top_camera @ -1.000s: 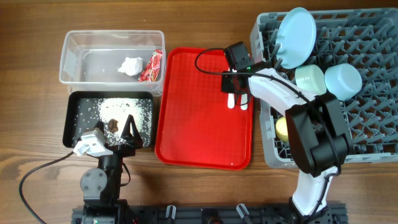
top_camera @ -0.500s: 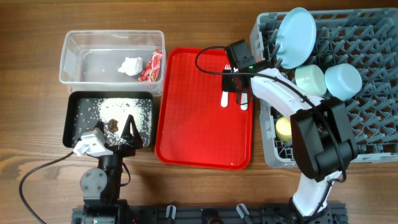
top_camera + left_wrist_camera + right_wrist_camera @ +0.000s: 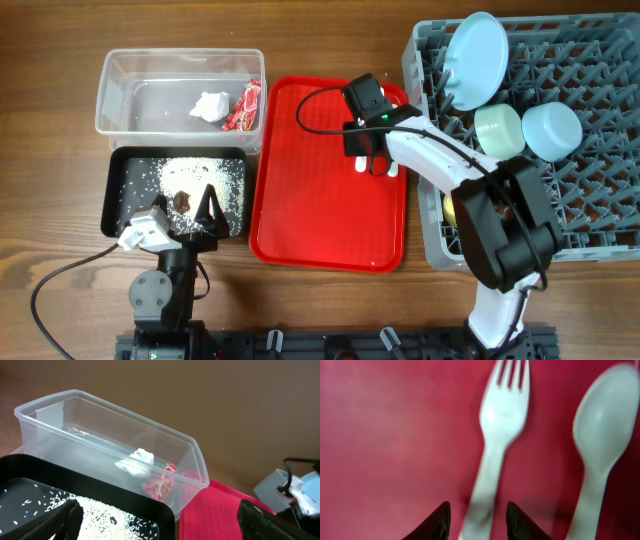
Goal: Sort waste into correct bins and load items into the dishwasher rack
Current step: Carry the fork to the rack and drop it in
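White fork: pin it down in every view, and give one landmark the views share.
Overhead: white fork, upper right of the red tray, only its handle end showing.
Left wrist: not in it.
Right wrist: upper centre, left of the white spoon, handle running down into the open right claw.
Shared landmark: the red tray.

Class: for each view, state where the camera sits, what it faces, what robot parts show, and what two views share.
Overhead: above the table, looking straight down on dishwasher rack, red tray, clear tub, black tray; left gripper, right gripper show.
Left wrist: low over black tray, facing clear tub; own fingers at bottom corners.
Right wrist: close above red tray, facing fork and spoon; own fingertips at bottom.
Shared: tissue and red packet, overhead and left wrist.
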Tool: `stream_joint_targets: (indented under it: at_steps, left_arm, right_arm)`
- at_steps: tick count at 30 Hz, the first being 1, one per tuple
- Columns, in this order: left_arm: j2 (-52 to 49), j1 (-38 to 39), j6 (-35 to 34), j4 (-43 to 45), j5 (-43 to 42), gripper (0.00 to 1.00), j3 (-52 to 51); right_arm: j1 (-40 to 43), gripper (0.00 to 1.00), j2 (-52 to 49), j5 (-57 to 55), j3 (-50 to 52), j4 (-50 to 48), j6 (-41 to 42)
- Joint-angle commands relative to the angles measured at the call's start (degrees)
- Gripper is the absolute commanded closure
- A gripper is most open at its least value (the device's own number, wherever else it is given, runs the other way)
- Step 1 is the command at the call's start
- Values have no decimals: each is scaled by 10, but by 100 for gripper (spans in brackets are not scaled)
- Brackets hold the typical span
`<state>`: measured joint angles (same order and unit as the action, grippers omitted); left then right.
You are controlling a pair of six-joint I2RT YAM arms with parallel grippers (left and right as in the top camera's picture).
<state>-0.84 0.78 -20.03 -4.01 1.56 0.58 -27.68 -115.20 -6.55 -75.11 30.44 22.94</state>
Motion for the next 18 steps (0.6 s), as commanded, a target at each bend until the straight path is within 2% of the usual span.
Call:
stream_joint_targets:
  at_steps: [1,3,8,11,18]
  left_arm:
    - [5,-4,-1,0,-5,0,-3]
    - [5,-4,-1,0,-5,0,-3]
    - [5,-4,-1,0,-5,0,-3]
    - [5,-4,-1,0,-5,0,-3]
    - [5,-4,-1,0,-5,0,-3]
  right_arm:
    - [-3,63,-33,-11,0,27,42]
    - [-5,74,-44,-10,0,31,30]
    - [-9,84,-47,-18,0,37,21]
    - [-9,93,-34,-19,0,42,21]
    - [-9,94,46,-33,0,44,10]
